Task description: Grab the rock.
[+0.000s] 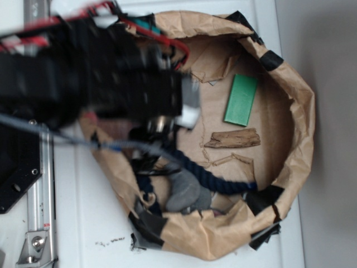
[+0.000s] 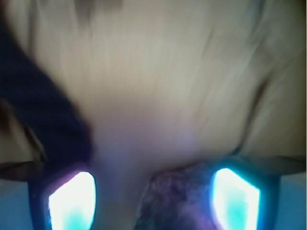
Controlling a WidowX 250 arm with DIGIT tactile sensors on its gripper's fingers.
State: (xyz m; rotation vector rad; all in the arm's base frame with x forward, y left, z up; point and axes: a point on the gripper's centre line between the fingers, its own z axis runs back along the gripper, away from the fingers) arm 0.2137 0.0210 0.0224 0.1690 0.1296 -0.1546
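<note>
The rock (image 1: 187, 192) lies in the paper-lined basket (image 1: 290, 106), beside the navy rope (image 1: 215, 178). In the wrist view a dark, mottled mass sits between my claw (image 2: 153, 199) fingers, probably the rock; whether they grip it, I cannot tell.

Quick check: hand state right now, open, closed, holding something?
Hand: fingers apart, so open; a dark, blurred object sits between them, but a grip on it cannot be told.
</note>
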